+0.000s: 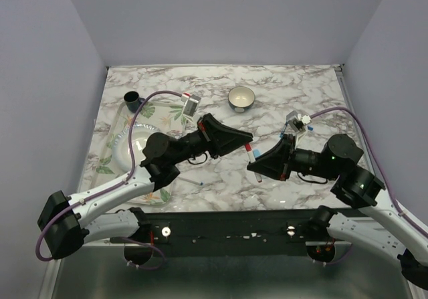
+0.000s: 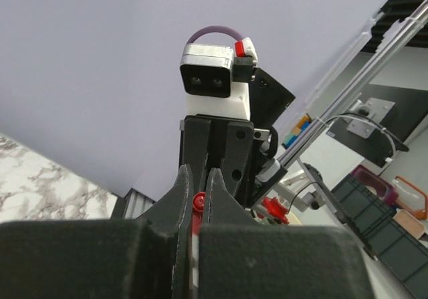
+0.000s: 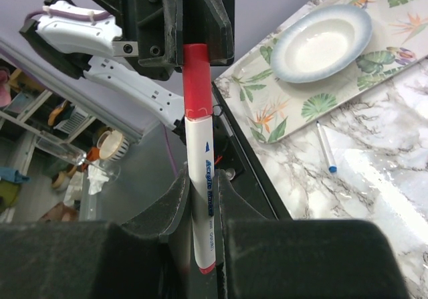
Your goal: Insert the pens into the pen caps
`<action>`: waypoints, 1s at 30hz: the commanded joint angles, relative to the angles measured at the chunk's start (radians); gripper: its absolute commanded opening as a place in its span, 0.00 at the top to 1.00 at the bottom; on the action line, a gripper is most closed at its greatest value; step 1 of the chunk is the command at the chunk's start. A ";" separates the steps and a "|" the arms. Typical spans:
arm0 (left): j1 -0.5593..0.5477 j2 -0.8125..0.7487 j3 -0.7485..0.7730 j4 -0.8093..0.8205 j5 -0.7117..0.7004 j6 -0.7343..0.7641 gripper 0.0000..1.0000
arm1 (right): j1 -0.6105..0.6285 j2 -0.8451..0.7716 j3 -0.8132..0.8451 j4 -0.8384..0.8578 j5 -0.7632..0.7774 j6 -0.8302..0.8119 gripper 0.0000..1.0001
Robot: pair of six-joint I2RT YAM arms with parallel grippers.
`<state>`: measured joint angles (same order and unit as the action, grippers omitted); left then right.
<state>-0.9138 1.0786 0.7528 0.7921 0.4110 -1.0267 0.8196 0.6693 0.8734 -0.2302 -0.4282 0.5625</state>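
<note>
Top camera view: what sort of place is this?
Likely a robotics lab test cell: a marble-patterned table boxed in by plain walls, with cluttered shelves beyond it.

**Red-capped pen held upright, second pen lying loose**

A white pen with blue lettering and a red lower end stands upright in the air, well apart from the floral tray. A red cap covers its top end. A slim white pen with a blue tip lies flat just beside the tray.
</note>
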 commanded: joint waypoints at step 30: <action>-0.355 0.043 0.174 -0.835 -0.041 0.229 1.00 | -0.033 0.001 0.291 0.117 0.367 -0.196 0.99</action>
<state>-1.1542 1.1011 1.0149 0.3756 0.1173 -0.8204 0.8261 0.6968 1.0664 -0.4690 -0.4267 0.4004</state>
